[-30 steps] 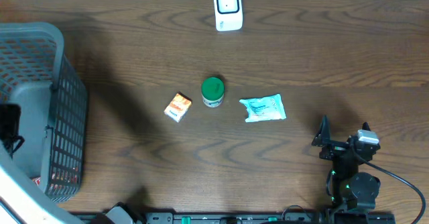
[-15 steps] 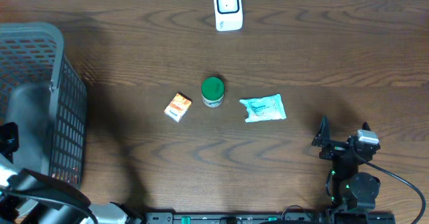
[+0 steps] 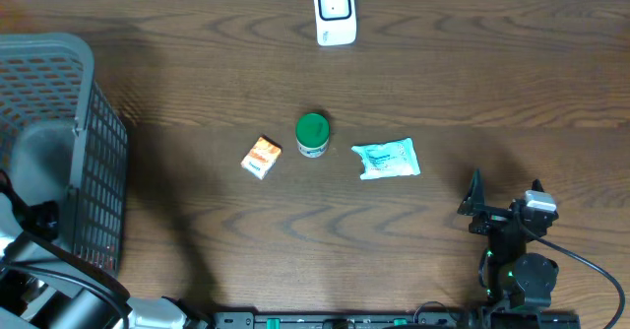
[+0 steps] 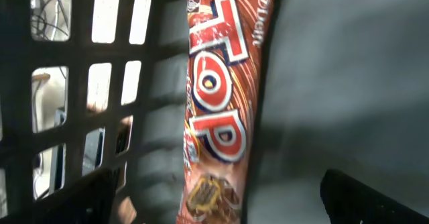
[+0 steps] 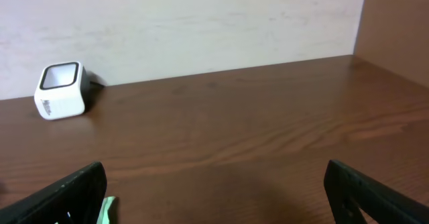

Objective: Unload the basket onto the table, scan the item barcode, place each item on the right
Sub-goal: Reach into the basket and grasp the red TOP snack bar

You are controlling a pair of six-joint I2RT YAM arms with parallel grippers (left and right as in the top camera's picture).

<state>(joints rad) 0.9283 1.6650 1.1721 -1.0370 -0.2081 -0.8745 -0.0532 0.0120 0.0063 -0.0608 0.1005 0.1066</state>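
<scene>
Left gripper (image 4: 224, 204) hangs inside the basket (image 3: 94, 142), jaws spread wide and holding nothing. Right below it we see a chocolate bar (image 4: 221, 110) lying flat on the basket floor, against the grid wall. We read that as an item about to be picked up, so the basket is likely the bin for goods still to be handled.

Right gripper (image 3: 504, 203) is parked near the front right of the desk (image 3: 472, 83), jaws also wide and empty, facing the scanner (image 3: 334, 12).

The scanner stands upright at the far edge, window towards the arms, so a barcode can be shown to it from the front. Other items sit in a row mid-desk, apart from each other for easy picking: orange box (image 3: 261, 158), green-lidded jar (image 3: 312, 135), wipes packet (image 3: 386, 159).

Materials:
- The bar has a glossy brown-red crinkly foil wrapper, long and flat.
- The basket is grey hard plastic with lattice sides.
- The box looks like small stiff card.
- The jar is round with a smooth lid.
- The packet is a soft, floppy pouch.
- The scanner is a white rounded plastic block.
- The desk is dark wood grain.
</scene>
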